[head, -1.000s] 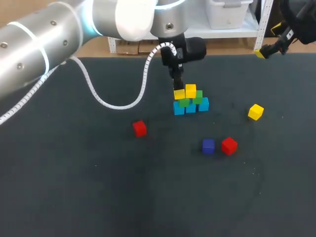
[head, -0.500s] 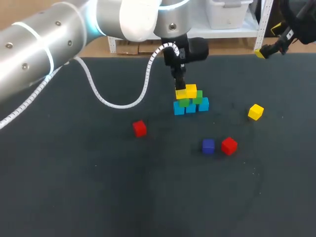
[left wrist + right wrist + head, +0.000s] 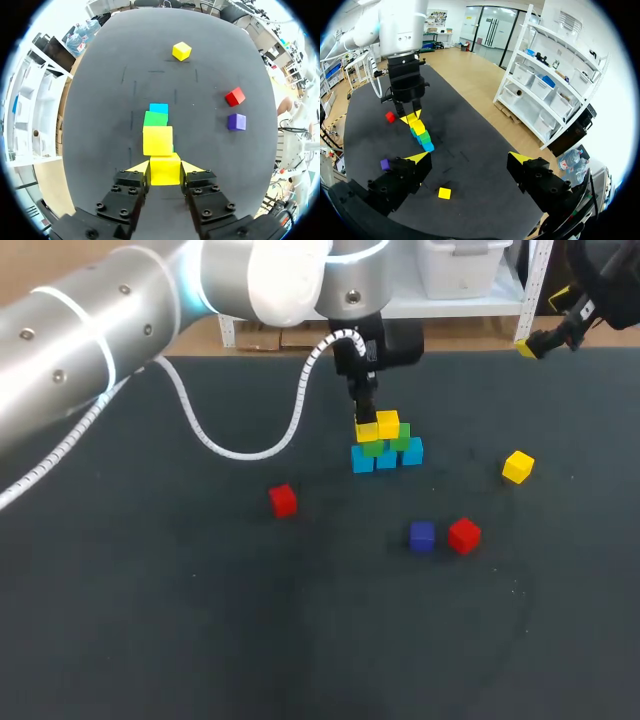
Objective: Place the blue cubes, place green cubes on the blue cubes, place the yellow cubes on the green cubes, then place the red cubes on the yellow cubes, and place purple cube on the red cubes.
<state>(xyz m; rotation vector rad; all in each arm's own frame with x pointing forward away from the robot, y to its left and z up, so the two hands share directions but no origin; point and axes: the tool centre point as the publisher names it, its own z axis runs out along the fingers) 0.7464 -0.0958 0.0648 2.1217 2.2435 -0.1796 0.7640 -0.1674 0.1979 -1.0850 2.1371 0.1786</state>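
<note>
We had the held yellow cube (image 3: pixel 165 169) pinched between our left fingers (image 3: pixel 140 167), which were closed on its two sides. It sat at the top of the pile, just beside the placed yellow cube (image 3: pixel 157 140). We could not tell whether it already rested on the green cubes (image 3: pixel 403 437) beneath it.

Those green cubes stood on the row of blue cubes (image 3: pixel 387 458), so we judged the two lower layers done and the yellow layer in hand. A loose yellow cube (image 3: pixel 517 467) lay on the bench (image 3: pixel 200 620) well apart from the pile, toward our right arm's side. The near red cube (image 3: pixel 463 535) lay just beside the purple cube (image 3: pixel 422 536), and the far red cube (image 3: pixel 283 500) lay off on the other side. We therefore reckoned the red and purple layers not yet begun.

Our right fingers (image 3: pixel 418 158) stood wide apart and held nothing, far back from the pile.

We saw no box, tray or bowl on the bench; every cube lay on the bench or on another cube.
</note>
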